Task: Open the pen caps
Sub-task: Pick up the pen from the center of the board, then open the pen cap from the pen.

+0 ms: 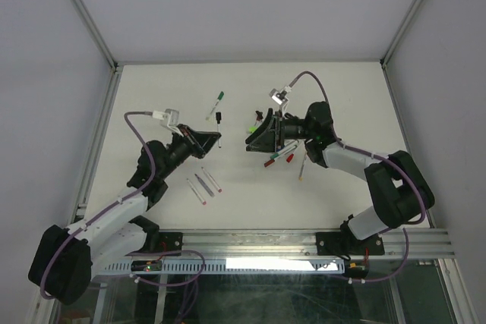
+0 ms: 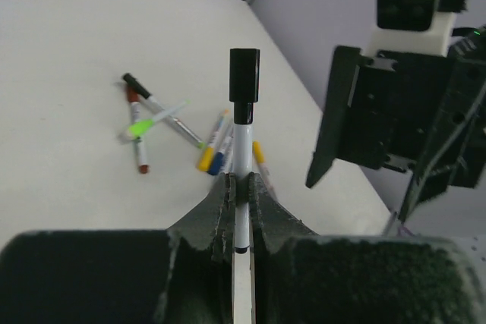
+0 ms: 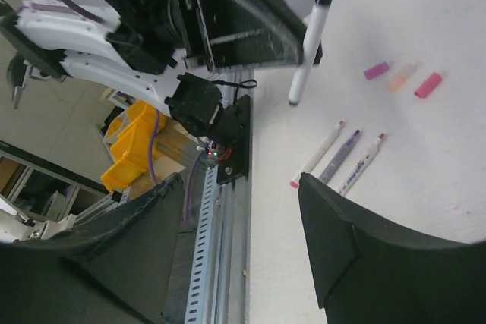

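Progress partial: three loose caps (image 3: 376,70) lie beyond the wide right jaws; left jaws clamp a black-capped pen (image 2: 241,153); capped pens (image 2: 156,123) wait beyond.

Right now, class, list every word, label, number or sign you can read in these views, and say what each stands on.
No text can be read in any view.
Three loose pens: faint marks on the barrels, too small and blurred to read.
Black-capped pen held in the left end effector: no legible marking.
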Robot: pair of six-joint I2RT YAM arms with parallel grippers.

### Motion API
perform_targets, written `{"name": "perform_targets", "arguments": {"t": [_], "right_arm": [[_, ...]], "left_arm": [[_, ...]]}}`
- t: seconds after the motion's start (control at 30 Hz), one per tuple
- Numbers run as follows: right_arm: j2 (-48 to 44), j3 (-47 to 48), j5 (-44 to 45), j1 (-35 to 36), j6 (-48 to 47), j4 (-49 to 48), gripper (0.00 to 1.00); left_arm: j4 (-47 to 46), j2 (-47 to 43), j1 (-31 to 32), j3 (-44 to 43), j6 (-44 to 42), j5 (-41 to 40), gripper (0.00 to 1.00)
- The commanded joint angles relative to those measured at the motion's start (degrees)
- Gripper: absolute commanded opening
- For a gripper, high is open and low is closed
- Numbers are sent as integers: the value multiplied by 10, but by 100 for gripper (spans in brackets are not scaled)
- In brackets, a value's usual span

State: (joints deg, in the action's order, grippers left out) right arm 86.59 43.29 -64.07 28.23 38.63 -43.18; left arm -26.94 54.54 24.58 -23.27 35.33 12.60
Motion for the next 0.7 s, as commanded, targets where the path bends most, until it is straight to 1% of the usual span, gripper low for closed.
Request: {"name": "perform_targets", "arguments": {"t": [0.0, 0.1, 0.2, 0.47, 0.57, 0.67], "right_arm": [[-16, -14, 11, -2, 135, -283, 65], [-22, -19, 22, 1, 127, -279, 65], [-29, -19, 35, 5, 94, -242, 65], [-39, -22, 72, 24, 32, -182, 61], [-36, -20, 78, 26, 27, -167, 59], [-36, -18, 80, 31, 25, -162, 57]], "left_arm": [[-225, -43, 57, 69, 62, -35, 0], [-288, -46, 83, 105, 78, -63, 0], [-341, -31, 109, 123, 83, -80, 0], [-425, 26, 190, 133, 80, -135, 0], [-442, 43, 215, 132, 74, -154, 0], [-449, 59, 228, 129, 72, -166, 0]]}}
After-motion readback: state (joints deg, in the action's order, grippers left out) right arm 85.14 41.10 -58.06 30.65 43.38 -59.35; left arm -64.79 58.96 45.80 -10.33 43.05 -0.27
